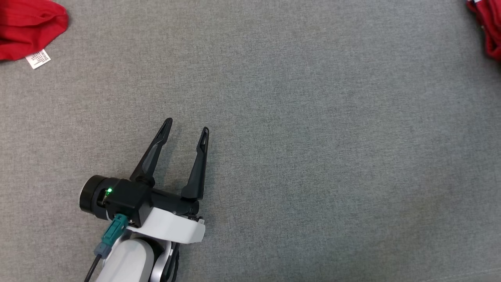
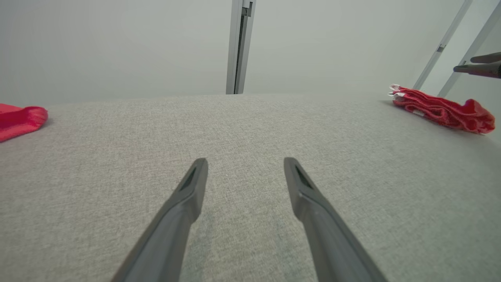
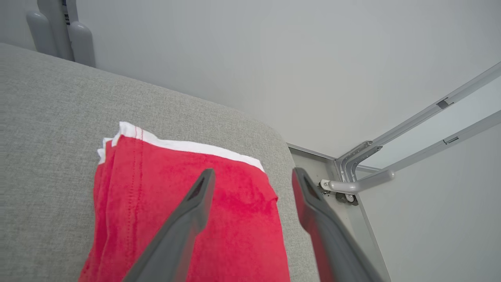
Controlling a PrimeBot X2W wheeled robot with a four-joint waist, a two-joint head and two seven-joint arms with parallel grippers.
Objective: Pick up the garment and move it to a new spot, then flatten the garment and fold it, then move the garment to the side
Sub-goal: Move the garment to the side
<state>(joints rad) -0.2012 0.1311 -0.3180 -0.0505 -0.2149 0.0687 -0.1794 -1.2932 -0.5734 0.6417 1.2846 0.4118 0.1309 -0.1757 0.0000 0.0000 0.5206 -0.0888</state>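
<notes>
A folded red garment (image 3: 137, 203) with a white hem lies flat at the right end of the grey padded surface (image 1: 313, 156), close to its edge. It shows as a low red heap (image 2: 442, 109) in the left wrist view and as a red corner (image 1: 489, 27) at the head view's top right. My right gripper (image 3: 253, 171) hangs open just above it, nothing between its fingers; its tips (image 2: 465, 64) sit above the garment's far end. My left gripper (image 1: 186, 125) stands open and empty over bare fabric at the lower left (image 2: 245, 160).
Another red cloth (image 1: 27, 27) with a white label (image 1: 38, 58) lies at the far left (image 2: 19, 119). The surface drops off right beside the folded garment, where a metal frame (image 3: 364, 180) stands. A pale wall and a post (image 2: 238, 47) lie behind.
</notes>
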